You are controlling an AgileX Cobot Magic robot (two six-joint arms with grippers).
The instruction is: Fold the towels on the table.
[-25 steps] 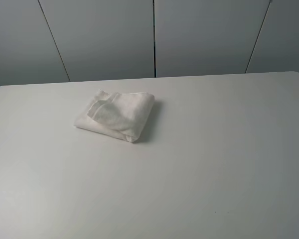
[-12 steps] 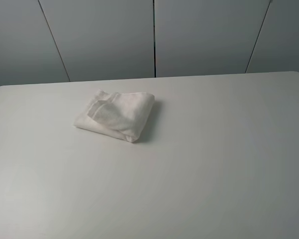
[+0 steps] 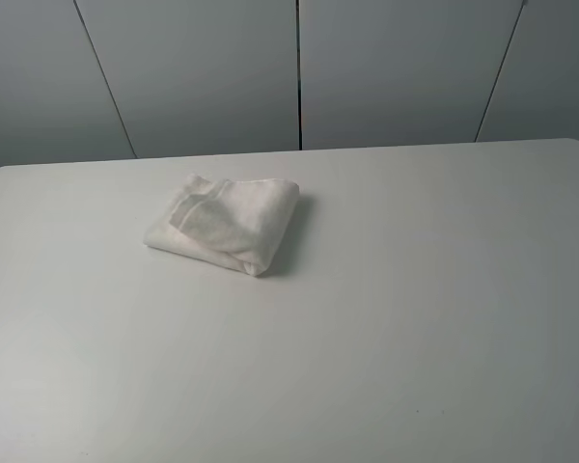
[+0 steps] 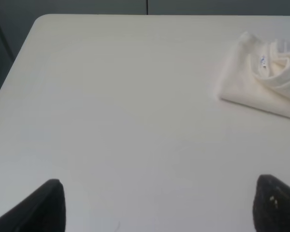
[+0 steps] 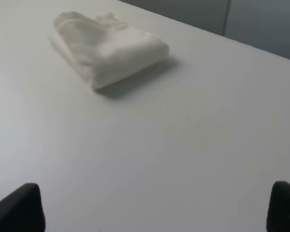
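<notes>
One white terry towel [image 3: 228, 223] lies folded into a small thick bundle on the white table [image 3: 396, 318], left of centre towards the far edge. It also shows in the left wrist view [image 4: 263, 76], where a small dark-printed label [image 4: 263, 61] is visible, and in the right wrist view [image 5: 106, 47]. Neither arm appears in the exterior high view. My left gripper [image 4: 159, 205] is open and empty, with dark fingertips [image 4: 41, 208] wide apart, well short of the towel. My right gripper [image 5: 154, 208] is open and empty, also well back from it.
Grey wall panels [image 3: 299, 68] stand behind the table's far edge. The table's rounded far left corner [image 4: 38, 21] shows in the left wrist view, with a dark drop beyond it.
</notes>
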